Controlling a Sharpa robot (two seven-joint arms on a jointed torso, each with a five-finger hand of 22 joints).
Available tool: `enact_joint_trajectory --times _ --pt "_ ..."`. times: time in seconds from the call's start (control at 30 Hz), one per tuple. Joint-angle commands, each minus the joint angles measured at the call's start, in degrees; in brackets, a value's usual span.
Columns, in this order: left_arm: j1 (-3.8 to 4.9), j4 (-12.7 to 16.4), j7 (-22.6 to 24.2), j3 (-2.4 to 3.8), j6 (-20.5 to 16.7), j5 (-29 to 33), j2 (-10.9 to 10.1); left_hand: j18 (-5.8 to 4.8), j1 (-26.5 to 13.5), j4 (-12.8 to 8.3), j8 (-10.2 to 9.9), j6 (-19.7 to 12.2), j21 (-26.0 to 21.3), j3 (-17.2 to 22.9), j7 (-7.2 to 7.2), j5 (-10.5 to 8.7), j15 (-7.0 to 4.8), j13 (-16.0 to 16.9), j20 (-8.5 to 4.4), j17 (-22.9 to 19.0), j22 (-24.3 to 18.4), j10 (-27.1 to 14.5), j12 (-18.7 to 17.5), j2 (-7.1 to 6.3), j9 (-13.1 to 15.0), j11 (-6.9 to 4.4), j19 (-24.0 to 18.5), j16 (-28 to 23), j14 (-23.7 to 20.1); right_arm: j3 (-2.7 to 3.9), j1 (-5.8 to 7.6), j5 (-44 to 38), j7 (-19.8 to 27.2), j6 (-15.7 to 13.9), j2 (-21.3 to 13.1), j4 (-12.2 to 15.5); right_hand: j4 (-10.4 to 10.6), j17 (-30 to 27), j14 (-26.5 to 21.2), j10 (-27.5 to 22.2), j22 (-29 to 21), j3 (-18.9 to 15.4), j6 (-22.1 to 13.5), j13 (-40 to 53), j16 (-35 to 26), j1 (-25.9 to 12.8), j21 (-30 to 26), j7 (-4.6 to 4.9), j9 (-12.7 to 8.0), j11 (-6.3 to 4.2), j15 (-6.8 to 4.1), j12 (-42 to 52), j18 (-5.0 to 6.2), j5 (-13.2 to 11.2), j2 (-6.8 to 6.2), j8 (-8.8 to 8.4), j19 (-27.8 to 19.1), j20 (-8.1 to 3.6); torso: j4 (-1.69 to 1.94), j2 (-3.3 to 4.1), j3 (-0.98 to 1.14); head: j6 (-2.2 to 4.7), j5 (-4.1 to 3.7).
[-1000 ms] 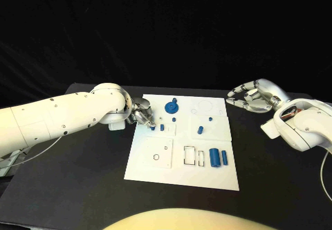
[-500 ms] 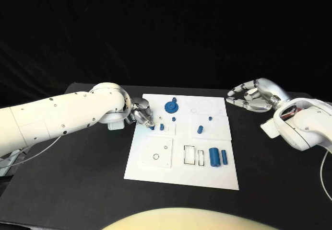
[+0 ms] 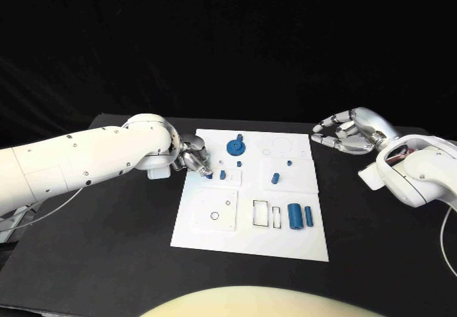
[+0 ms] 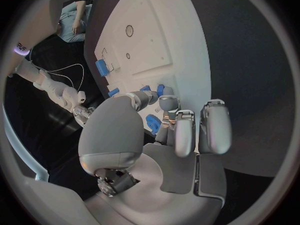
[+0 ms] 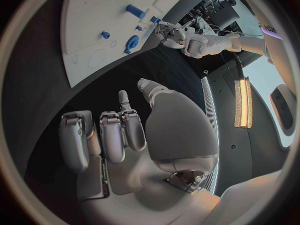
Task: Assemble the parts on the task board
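The left hand (image 3: 197,158) reaches over the far part of the left edge of the white rectangular task board (image 3: 249,231), fingertips pinching a small blue part (image 3: 209,176). The right hand (image 3: 345,135) hovers off the board's far right corner above the black surface (image 3: 114,251), fingers curled, holding nothing.

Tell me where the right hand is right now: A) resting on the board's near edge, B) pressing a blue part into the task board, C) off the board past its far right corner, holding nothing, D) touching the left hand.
C: the right hand hangs beyond the far right corner of the task board, over the black table, fingers curled and nothing in them.
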Motion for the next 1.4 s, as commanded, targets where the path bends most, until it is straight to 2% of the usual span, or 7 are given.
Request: enact_joint_trajectory --times 0.03,0.37,0.73,1.13,1.27,1.37,1.4 --pt "-0.11 0.3 -0.4 -0.08 1.5 0.4 0.2 -0.72 0.6 -11.5 0.1 0.2 0.3 12.0 0.01 0.33 -0.28 0.0 0.02 13.5 0.0 0.6 0.4 0.12 0.0 0.02 0.3 0.2 5.6 0.00 -0.04 -0.2 0.4 0.6 0.1 0.1 0.2 7.3 4.2 -0.2 13.4 0.0 -0.1 7.8 -0.3 -0.7 -0.2 -0.21 0.1 -0.38 -0.42 -0.2 0.46 0.3 0.04 0.35 4.1 -0.36 -0.08 0.01 0.05 -0.10 0.05" --pt "-0.10 0.1 -1.0 -0.27 2.1 1.3 0.8 -0.73 0.2 -11.5 0.0 0.6 0.3 12.0 -0.05 0.77 -0.30 0.6 -0.02 13.6 0.1 1.0 0.7 -0.04 -0.1 -0.01 0.3 0.3 5.6 0.00 -0.04 -0.2 0.4 0.6 0.0 0.1 0.2 7.3 4.2 -0.2 13.4 0.0 -0.1 7.8 -0.3 -0.7 -0.2 -0.21 0.1 -0.38 -0.42 -0.2 0.46 0.3 0.04 0.35 4.1 -0.36 -0.07 0.03 0.07 -0.23 -0.10" --pt "-0.12 -0.6 -2.0 -0.46 0.9 2.0 1.6 -0.73 -0.5 -11.1 -0.2 0.9 0.3 11.9 -0.11 1.03 -0.33 0.4 -0.04 13.6 0.1 1.2 0.5 0.06 -0.2 -0.05 0.3 0.3 5.6 0.00 -0.04 -0.2 0.4 0.5 0.0 0.2 0.2 7.3 4.2 -0.2 13.4 0.0 -0.1 7.8 -0.3 -0.7 -0.2 -0.21 0.1 -0.38 -0.42 -0.2 0.46 0.3 0.04 0.35 4.1 -0.36 -0.11 0.02 0.03 -0.37 -0.28" --pt "-0.23 -1.2 -3.1 -0.57 1.2 3.0 2.0 -0.70 -1.8 -10.5 -0.7 0.6 0.1 10.8 -0.12 0.49 -0.30 -0.2 -0.02 13.5 -0.1 1.2 -0.2 0.15 -0.3 -0.06 0.2 0.2 5.6 0.00 -0.05 -0.2 0.4 0.5 0.0 0.1 0.2 7.1 4.2 -0.2 13.3 0.0 -0.2 7.7 -0.4 -0.7 -0.4 -0.23 0.1 -0.40 -0.45 -0.2 0.49 0.3 0.00 0.47 4.0 -0.38 0.05 -0.04 0.00 -0.55 -0.48" --pt "-0.24 -1.4 -3.5 -0.58 0.9 3.7 2.0 -0.67 -3.8 -8.8 -1.1 0.4 0.0 7.0 -0.64 -0.10 -0.52 -0.6 -0.03 13.3 -0.2 1.2 -0.7 0.13 -0.2 -0.32 0.1 0.1 5.5 0.00 -0.06 -0.2 0.5 0.5 0.0 0.0 0.2 7.1 4.2 -0.2 13.3 0.0 -0.2 7.7 -0.4 -0.7 -0.4 -0.23 0.1 -0.40 -0.45 -0.2 0.49 0.3 0.00 0.47 4.0 -0.38 0.04 -0.05 -0.03 -0.42 -0.39" --pt "-0.24 -1.6 -3.8 -0.58 0.2 4.1 1.9 -0.66 -7.4 -4.9 -2.0 0.7 -0.2 3.5 -0.62 -0.35 -0.53 -0.7 -0.03 13.1 -0.3 0.9 -0.9 0.27 -0.7 -0.27 0.1 0.0 5.5 0.00 -0.06 -0.2 0.5 0.4 0.0 0.0 0.2 7.1 4.2 -0.3 13.3 0.0 -0.2 7.7 -0.4 -0.7 -0.4 -0.23 0.1 -0.40 -0.45 -0.3 0.50 0.3 -0.01 0.48 4.0 -0.39 0.02 -0.06 -0.03 -0.39 -0.38" --pt "-0.24 -1.6 -3.8 -0.57 0.1 4.2 1.9 -0.67 -10.4 -2.0 -2.3 1.1 -0.2 1.3 -0.32 -0.80 -0.34 -1.0 0.06 13.0 -0.4 0.6 -1.1 -0.15 -1.0 0.01 0.1 -0.1 5.4 0.00 -0.07 -0.2 0.5 0.4 0.0 0.0 0.2 7.1 4.2 -0.3 13.3 0.0 -0.2 7.7 -0.4 -0.7 -0.4 -0.23 0.1 -0.40 -0.45 -0.3 0.50 0.3 -0.01 0.48 4.0 -0.39 0.02 -0.05 -0.03 -0.32 -0.37"
